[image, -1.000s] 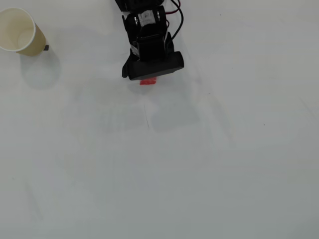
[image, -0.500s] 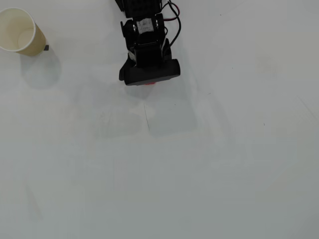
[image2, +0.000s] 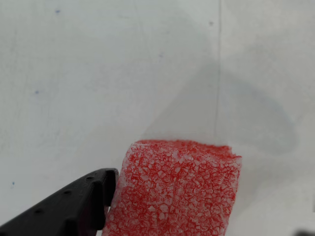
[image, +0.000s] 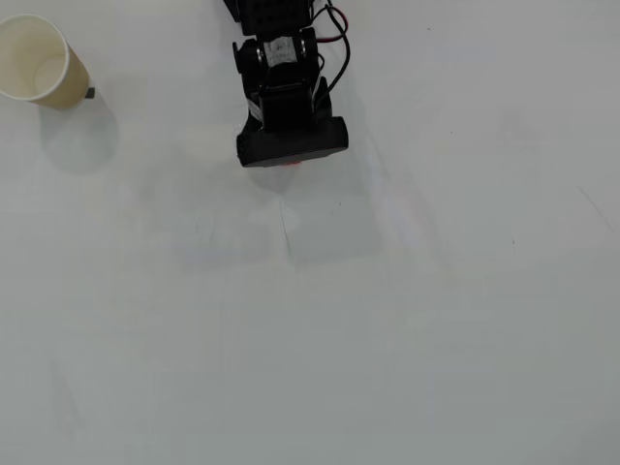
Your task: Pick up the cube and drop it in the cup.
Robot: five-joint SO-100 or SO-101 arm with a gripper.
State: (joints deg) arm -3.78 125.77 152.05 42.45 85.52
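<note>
Now the pincer [image2: 115, 196] is gripping the cube [image2: 177, 189], hovering over the counter [image: 387, 320], with the cup [image: 39, 63] lying well off to the overhead view's left.

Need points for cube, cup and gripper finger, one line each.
cube [image2: 177, 189]: wrist view, middle of its speckled red face.
cup [image: 68, 76]: overhead view, tan outer wall at the top left.
gripper finger [image2: 74, 209]: wrist view, black finger surface against the cube's left side.

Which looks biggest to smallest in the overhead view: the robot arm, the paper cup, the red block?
1. Robot arm, largest, though it sits nearer the camera.
2. Paper cup, partly cut off by the picture edge.
3. Red block, only a sliver shows beneath the arm, so its true size is hidden here.
</note>
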